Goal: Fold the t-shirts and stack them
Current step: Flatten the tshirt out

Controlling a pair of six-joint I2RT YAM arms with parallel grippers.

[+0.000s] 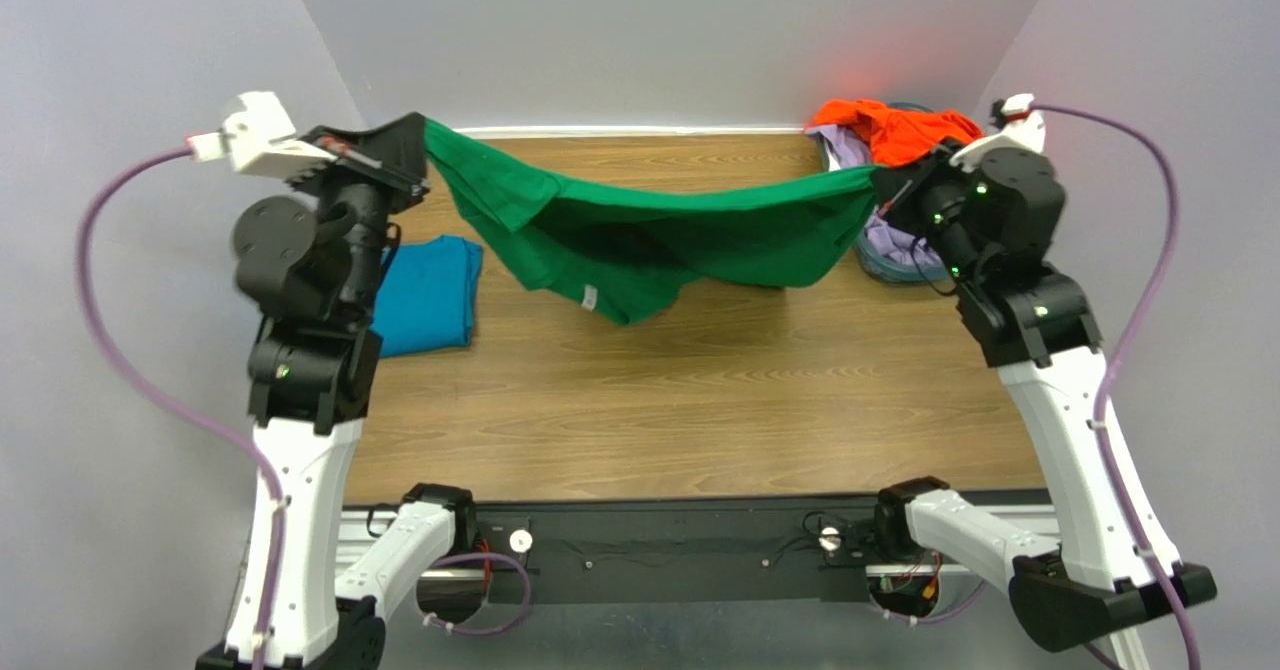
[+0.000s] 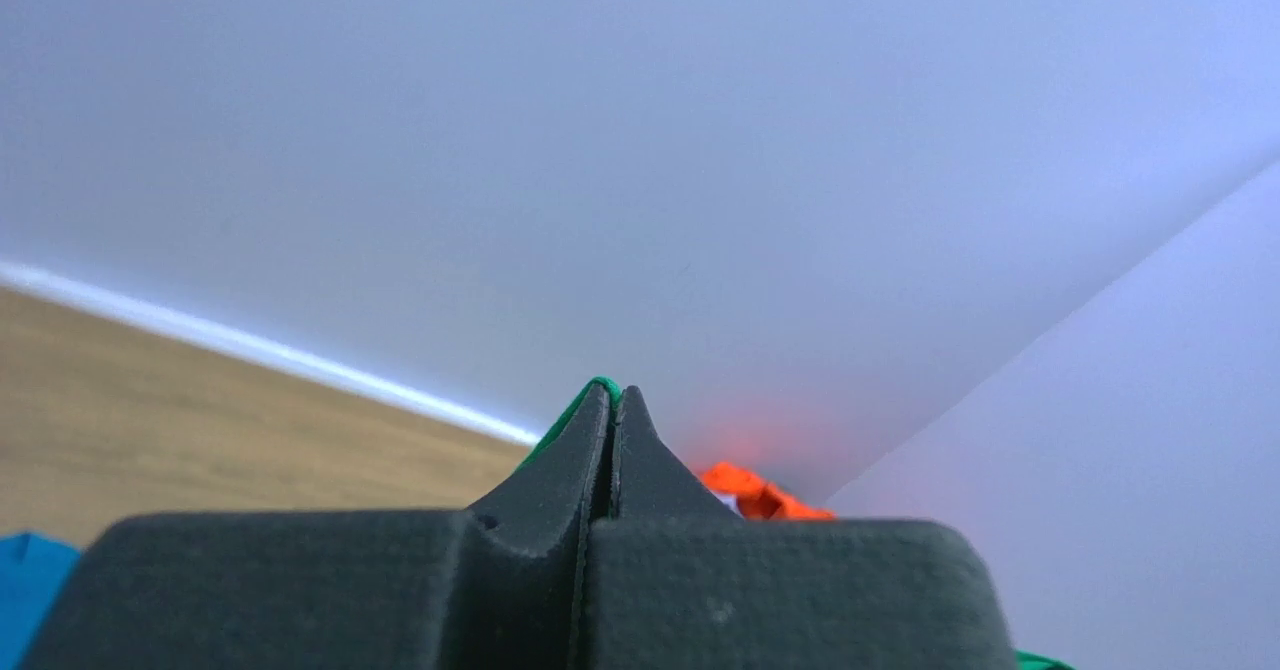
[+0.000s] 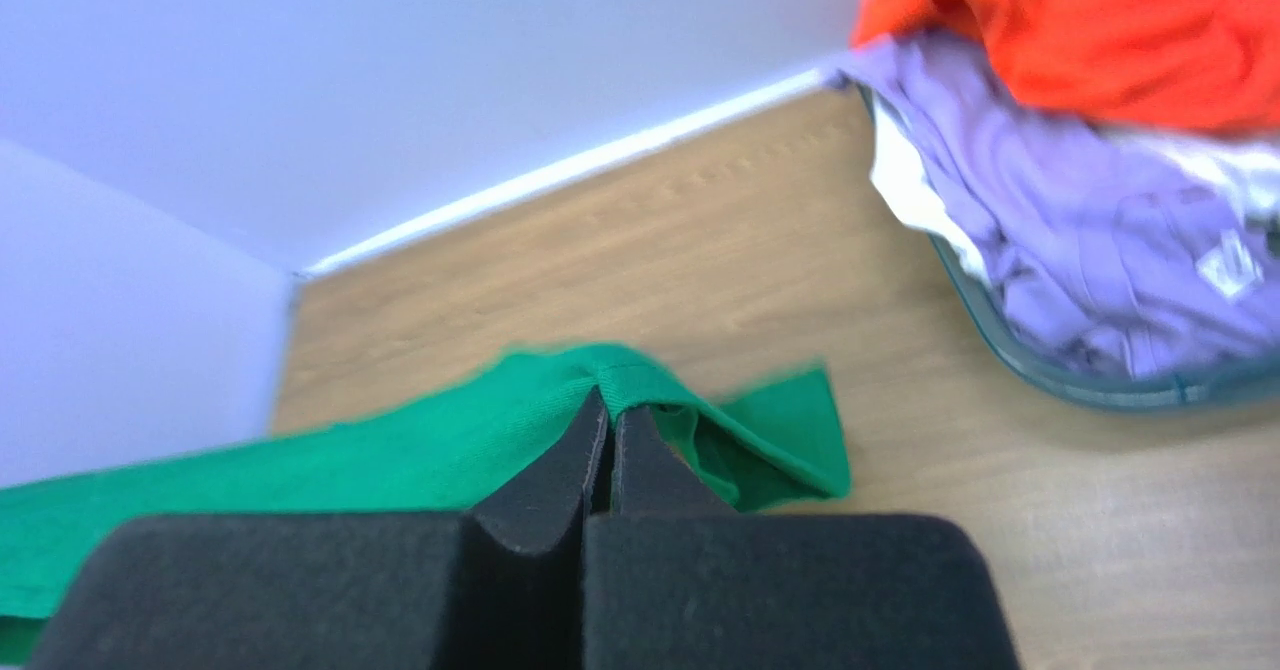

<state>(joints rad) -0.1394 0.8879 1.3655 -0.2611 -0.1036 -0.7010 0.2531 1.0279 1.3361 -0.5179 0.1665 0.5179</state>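
The green t-shirt [image 1: 661,235] hung stretched above the table [image 1: 676,400], sagging in the middle, and its little white tag [image 1: 588,298] was too tiny to read. The left gripper [image 1: 418,139] and right gripper [image 1: 887,178] each pinched one end, both arms raised high. A folded teal t-shirt [image 1: 428,295] lay by the left arm.

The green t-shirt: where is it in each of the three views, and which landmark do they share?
Top external: the green t-shirt hangs stretched across the upper middle.
Left wrist: only a green sliver, just below centre.
Right wrist: lower left to centre, a broad green fold.
Shared landmark: the orange t-shirt, upper right in top external and right wrist, lower centre in left wrist.
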